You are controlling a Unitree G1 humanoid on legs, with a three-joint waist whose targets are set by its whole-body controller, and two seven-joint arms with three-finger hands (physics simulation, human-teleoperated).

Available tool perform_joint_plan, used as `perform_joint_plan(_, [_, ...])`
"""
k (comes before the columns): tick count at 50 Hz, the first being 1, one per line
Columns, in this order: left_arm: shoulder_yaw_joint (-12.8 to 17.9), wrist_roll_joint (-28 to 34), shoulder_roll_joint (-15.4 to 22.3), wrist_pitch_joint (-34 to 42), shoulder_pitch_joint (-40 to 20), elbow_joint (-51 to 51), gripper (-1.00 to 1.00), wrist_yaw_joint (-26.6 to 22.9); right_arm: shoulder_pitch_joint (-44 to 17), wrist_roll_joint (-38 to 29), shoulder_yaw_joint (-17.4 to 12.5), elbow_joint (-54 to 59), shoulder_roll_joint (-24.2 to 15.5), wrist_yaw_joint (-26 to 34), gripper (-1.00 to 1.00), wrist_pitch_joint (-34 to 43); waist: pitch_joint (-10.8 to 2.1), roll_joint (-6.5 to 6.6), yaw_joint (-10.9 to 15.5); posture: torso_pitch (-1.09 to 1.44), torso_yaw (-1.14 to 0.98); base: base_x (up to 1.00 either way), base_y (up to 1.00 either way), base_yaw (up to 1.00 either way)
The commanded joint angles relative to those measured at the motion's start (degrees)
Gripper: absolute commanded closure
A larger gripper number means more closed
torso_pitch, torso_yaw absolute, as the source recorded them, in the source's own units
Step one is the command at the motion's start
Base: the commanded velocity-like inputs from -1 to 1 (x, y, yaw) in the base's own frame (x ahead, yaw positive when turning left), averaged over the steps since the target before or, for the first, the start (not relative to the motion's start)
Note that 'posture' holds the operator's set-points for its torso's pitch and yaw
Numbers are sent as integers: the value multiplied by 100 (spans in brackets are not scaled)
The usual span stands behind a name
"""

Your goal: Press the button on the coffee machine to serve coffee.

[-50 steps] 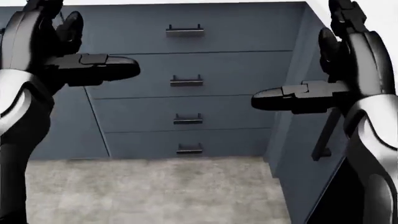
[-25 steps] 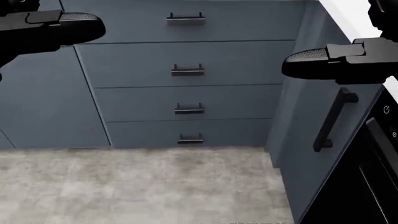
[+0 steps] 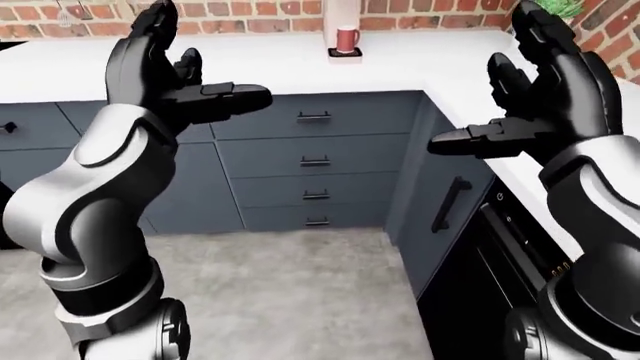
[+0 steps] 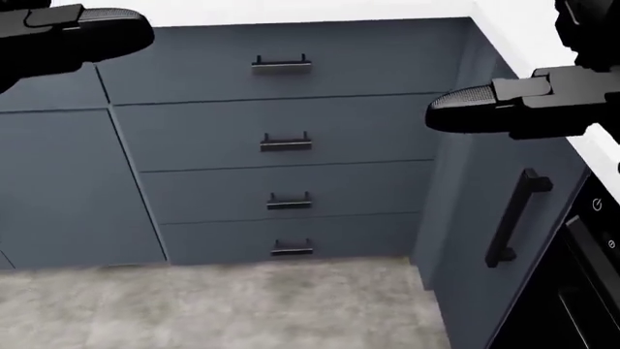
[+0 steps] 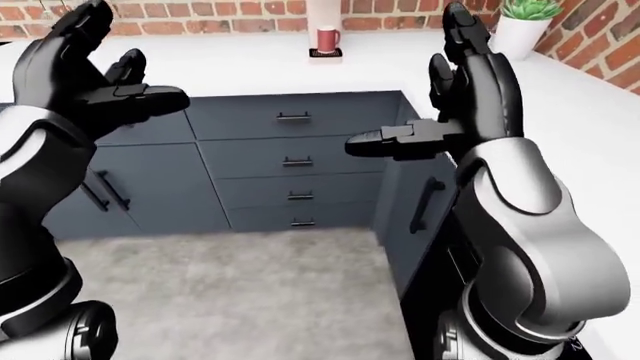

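The coffee machine (image 3: 342, 16) is a white body at the top middle of the left-eye view, standing on the white counter (image 3: 280, 67) against the brick wall. A red mug (image 3: 347, 39) sits on its tray. Its button does not show at this distance. My left hand (image 3: 205, 60) is raised and open on the left, fingers spread and thumb pointing right. My right hand (image 3: 485, 79) is raised and open on the right, thumb pointing left. Both hands are empty and well short of the machine. In the head view only the two thumbs (image 4: 87, 33) show.
A stack of dark blue drawers (image 4: 281, 145) with black handles stands below the counter. A corner cabinet with a long handle (image 4: 511, 218) and a black oven (image 3: 500, 247) are on the right. A potted plant (image 5: 520, 22) stands at the top right. The floor (image 3: 290, 292) is grey.
The head view has shifted, so the camera moved: the drawers sit lower than half a second ago. Both hands stand farther apart and higher in it than a second ago.
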Motion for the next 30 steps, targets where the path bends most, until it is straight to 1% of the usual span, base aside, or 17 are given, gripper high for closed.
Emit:
perform_joint_plan(1, [-16, -51, 29, -184, -181, -155, -100, -34, -142, -69, -105, -93, -81, -51, -100, -199, -91, -9, -16, 0, 0, 30, 0, 0])
perform_joint_plan(4, [-12, -58, 38, -195, -174, -145, -100, -36, -142, -68, -68, -92, -63, -54, -100, -200, -62, -214, 46, 0, 0, 30, 0, 0])
perform_joint_plan(5, [-11, -68, 37, -185, -169, -145, -100, -31, -137, -71, -65, -89, -60, -52, -100, -204, -94, -335, 67, 0, 0, 32, 0, 0])
perform_joint_plan(6, [-9, -79, 30, -180, -165, -150, -100, -24, -131, -73, -59, -84, -62, -44, -100, -213, -136, -521, 80, 0, 0, 30, 0, 0])
perform_joint_plan(7, [-24, -76, 27, -188, -162, -153, -100, -23, -128, -75, -57, -90, -62, -40, -100, -207, -133, -448, 41, 0, 0, 30, 0, 0])
perform_joint_plan(9, [-39, -80, 19, -168, -173, -167, -100, -10, -118, -81, -65, -75, -63, -28, -100, -225, -19, -535, 45, 0, 0, 30, 0, 0])
perform_joint_plan(12, [-48, -55, 18, -208, -158, -142, -100, -32, -107, -83, -77, -65, -60, -15, -100, -235, -67, -411, -23, 0, 0, 31, 0, 0])
perform_joint_plan(16, [-38, -78, 10, -162, -179, -177, -100, 2, -85, -83, -89, -42, -62, 0, -100, -274, -5, -211, -70, 0, 0, 30, 0, 0])
perform_joint_plan(18, [-17, -114, 12, -107, -207, -211, -100, 35, -91, -77, -88, -46, -58, -5, -100, -264, -31, -33, -112, 0, 0, 31, 0, 0])
perform_joint_plan(19, [-13, -120, 15, -111, -206, -210, -100, 34, -98, -74, -91, -52, -58, -9, -100, -252, -61, 105, -134, 0, 0, 30, 0, 0])
perform_joint_plan(20, [-12, -126, 18, -110, -207, -212, -100, 37, -101, -70, -95, -56, -60, -8, -100, -247, -158, 305, -143, 0, 0, 31, 0, 0])
perform_joint_plan(21, [-16, -125, 22, -119, -205, -206, -100, 33, -97, -71, -94, -51, -63, -6, -100, -254, -128, 180, -96, 0, 0, 30, 0, 0])
perform_joint_plan(22, [-27, -111, 28, -152, -196, -181, -100, 16, -96, -74, -86, -39, -65, -5, -100, -265, -72, 226, -95, 0, 0, 30, 0, 0])
perform_joint_plan(23, [-35, -95, 34, -182, -188, -156, -100, -1, -92, -81, -72, -26, -61, -8, -100, -279, -58, 228, -82, 0, 0, 31, 0, 0])
perform_joint_plan(25, [-14, -114, 40, -149, -198, -177, -100, 14, -67, -96, -36, -21, -45, -7, -100, -309, -112, 138, -33, 0, 0, 31, 0, 0])
perform_joint_plan(28, [-24, -124, 37, -145, -190, -194, -100, 25, -54, -119, -19, -15, -39, 7, -100, -327, -84, 10, -5, 0, 0, 30, 0, 0])
perform_joint_plan(30, [-41, -104, 37, -179, -171, -178, -100, 7, -49, -127, -26, -12, -37, 19, -100, -333, -62, -113, 26, 0, 0, 30, 0, 0])
